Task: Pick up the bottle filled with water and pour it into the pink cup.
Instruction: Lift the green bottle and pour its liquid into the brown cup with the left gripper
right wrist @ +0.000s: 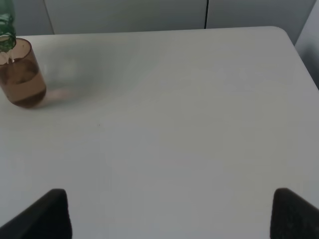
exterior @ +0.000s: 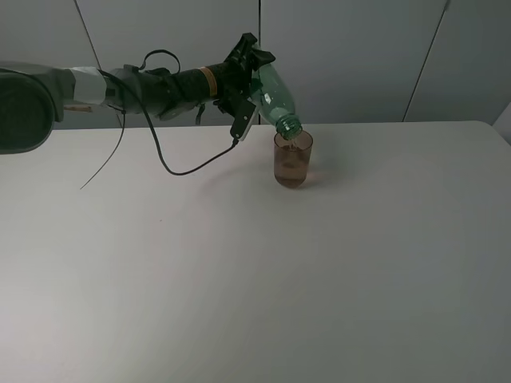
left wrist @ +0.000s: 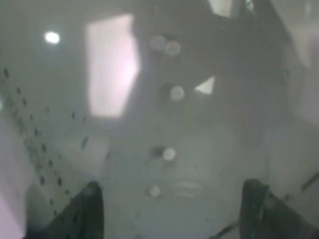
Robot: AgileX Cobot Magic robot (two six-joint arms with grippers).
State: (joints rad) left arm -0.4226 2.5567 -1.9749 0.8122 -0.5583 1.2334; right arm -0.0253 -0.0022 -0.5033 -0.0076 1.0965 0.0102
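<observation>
High view: the left gripper [exterior: 250, 80] is clamped on the base end of the bottle [exterior: 274, 97], at the far middle of the table [exterior: 255, 279]. The bottle is tipped steeply. Its long axis runs from the base, up and left in the gripper, down and right to the open mouth, which sits just over the middle of the cup [exterior: 293, 159]. The cup stands upright on the table with liquid in its lower part. This looks like mid-pour. To do it well, hold the mouth inside the rim line. Raise the base slowly so the stream stays thin, and do not let the neck knock the light cup.

Left wrist view: the picture is a green-grey blur, probably the bottle [left wrist: 169, 149] wall close to the lens. Two dark fingertips [left wrist: 89, 211] show at the lower corners, with the wall between them, which fits the left gripper's [left wrist: 174, 214] hold.

Right wrist view: the right gripper [right wrist: 172, 216] has its fingertips [right wrist: 50, 214] wide apart with nothing between them, over bare table [right wrist: 189, 99] well away from the pour. The cup [right wrist: 22, 74] shows brownish liquid. The green bottle [right wrist: 6, 30] mouth points down into its opening.
</observation>
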